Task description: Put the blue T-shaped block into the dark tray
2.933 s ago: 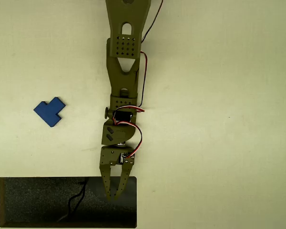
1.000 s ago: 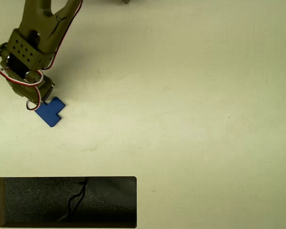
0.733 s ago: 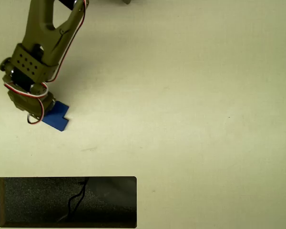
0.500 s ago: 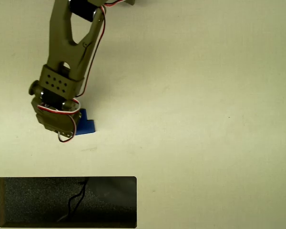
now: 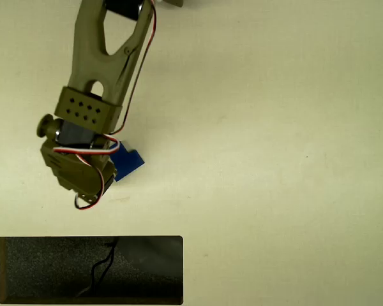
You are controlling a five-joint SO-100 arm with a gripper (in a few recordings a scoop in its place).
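Blue T-shaped block (image 5: pixel 129 163): item partly visible in the overhead view, a bright-blue corner protruding to the right from under the olive arm's wrist, over bare table and well apart from the dark tray (image 5: pixel 89 270), which lies at the lower left edge with a thin dark wire-like mark on its speckled floor. Gripper (image 5: pixel 108 171): fingers hidden beneath the wrist housing, so you cannot tell whether the claw is clenched on the block or merely beside it; the block seems to sit at the fingers, though the housing blocks a clear look. Risks from here, as a judgement: if your grip takes only one lobe of the T, the block may pivot or slip out on the way to the tray; if it is in fact being pushed along the table rather than carried, it could catch on the tray's bevelled rim and stop outside; a release too close to the near rim may leave it perched on the bevel. Arm pose: the arm enters from the top edge, slants down and to the left, wrist folded downward over the block, red and white servo leads looped at the wrist, gripper end directed toward the tray side of the table
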